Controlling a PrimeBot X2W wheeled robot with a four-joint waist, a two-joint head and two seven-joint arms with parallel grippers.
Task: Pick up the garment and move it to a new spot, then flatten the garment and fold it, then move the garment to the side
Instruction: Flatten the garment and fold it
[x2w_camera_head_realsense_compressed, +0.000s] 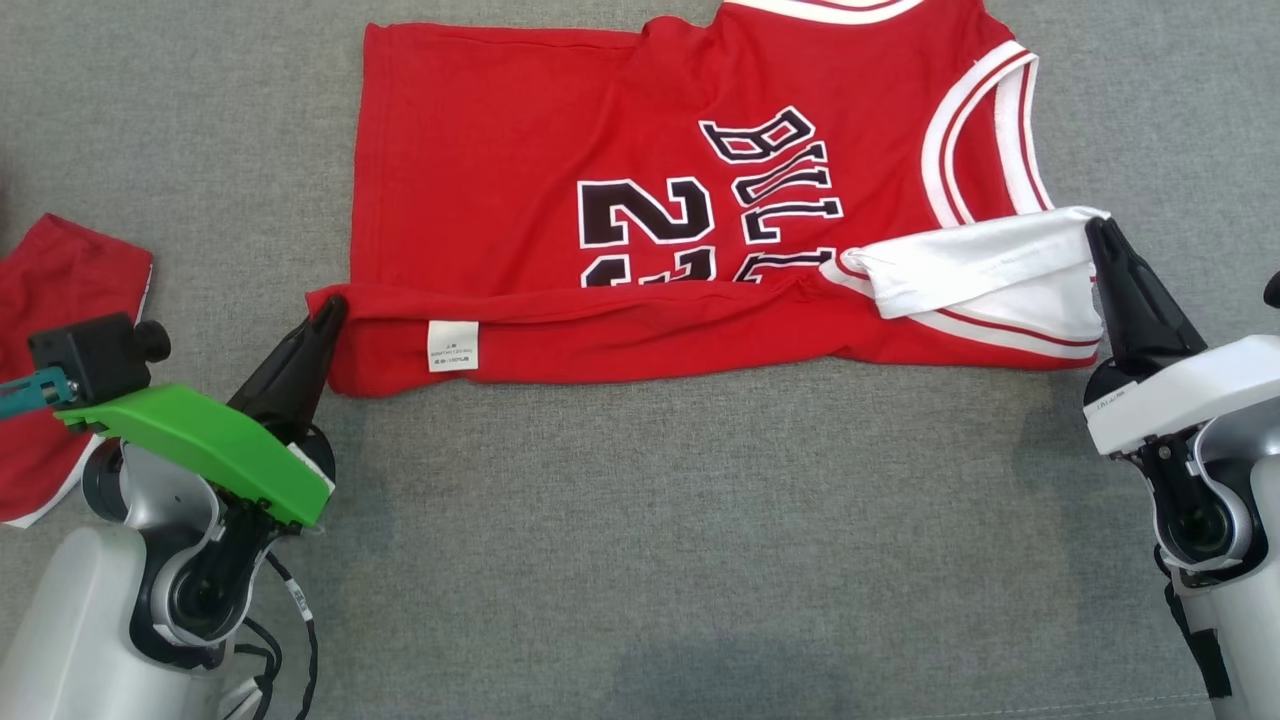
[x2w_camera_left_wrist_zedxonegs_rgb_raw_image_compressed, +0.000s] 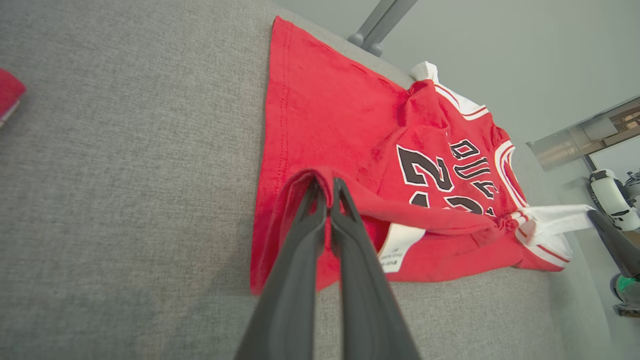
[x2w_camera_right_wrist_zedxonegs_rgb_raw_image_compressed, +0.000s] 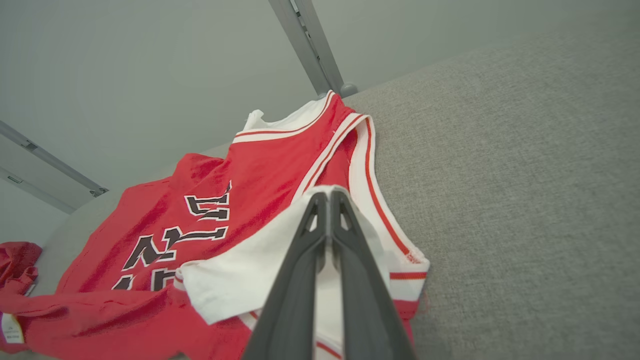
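The garment (x2w_camera_head_realsense_compressed: 560, 160) is a red sleeveless jersey with white trim and black lettering, spread sideways on the grey surface. Its near long edge is lifted and rolled over toward the far side. My left gripper (x2w_camera_head_realsense_compressed: 330, 312) is shut on the red hem corner at the jersey's left end, where the fingers (x2w_camera_left_wrist_zedxonegs_rgb_raw_image_compressed: 320, 210) pinch a fold of cloth. My right gripper (x2w_camera_head_realsense_compressed: 1098, 232) is shut on the white shoulder strap (x2w_camera_right_wrist_zedxonegs_rgb_raw_image_compressed: 250, 270) at the right end. The garment (x2w_camera_left_wrist_zedxonegs_rgb_raw_image_compressed: 350, 125) shows its white care label on the turned-over edge.
A second red piece of clothing (x2w_camera_head_realsense_compressed: 50, 300) lies at the far left edge beside my left arm. The grey fabric surface (x2w_camera_head_realsense_compressed: 650, 520) stretches wide in front of the jersey. A metal frame post (x2w_camera_right_wrist_zedxonegs_rgb_raw_image_compressed: 310, 50) stands behind the surface's far edge.
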